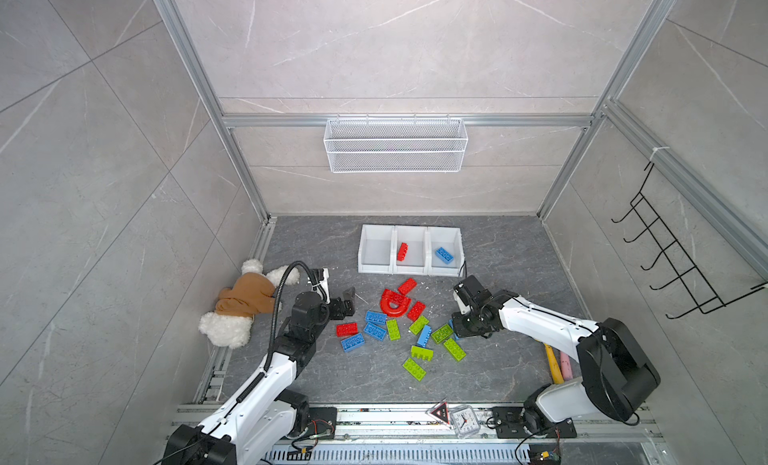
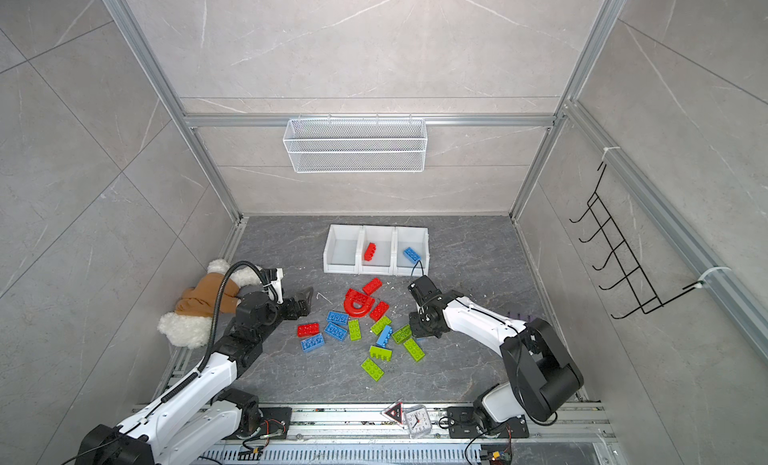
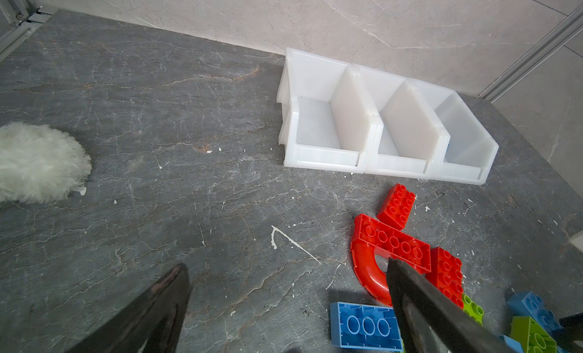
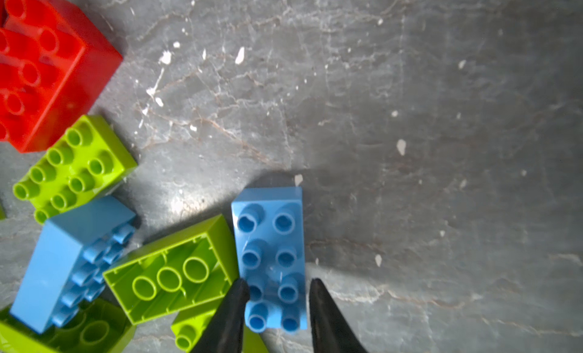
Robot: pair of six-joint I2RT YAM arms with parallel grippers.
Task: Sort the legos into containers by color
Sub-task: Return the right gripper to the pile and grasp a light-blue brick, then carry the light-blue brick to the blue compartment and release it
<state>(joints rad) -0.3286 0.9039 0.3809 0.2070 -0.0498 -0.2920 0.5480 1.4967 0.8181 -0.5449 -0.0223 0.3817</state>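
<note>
Containers [image 1: 394, 233]: three white bins joined in a row at the back of the desk [image 1: 511, 276], low fronts facing the pile.
Left bin [image 1: 376, 251]: empty.
Middle bin [image 1: 417, 257]: one red brick [image 1: 402, 251], tipped on its side.
Right bin [image 1: 456, 239]: one binned blue brick [image 1: 444, 254], studs up.
Done: two pieces sorted, by my reckoning. Red and blue each have a bin, so the empty one should fall to green (no green has gone in anywhere).
Loose legos: scattered on the desk just in front of the bins. The red arch [image 1: 392, 307] sits nearest them with three red bricks around it, blue bricks lie toward the left arm's side, and six lime green bricks [image 1: 422, 352] spread toward the near edge.
Right gripper [image 4: 279, 285]: down at the edge of the pile, jaws drawn in against the two long sides of a blue brick [image 4: 271, 241]. That brick lies studs up on the desk beside an upturned green one and is not lifted.
Left gripper [image 3: 287, 266]: jaws wide apart, holding nothing, poised above bare desk beside the red arch.
Left to do: nearly everything, meaning all the green, the arch, and most of the red and blue.
Stage: early, with the third piece in hand.
</note>
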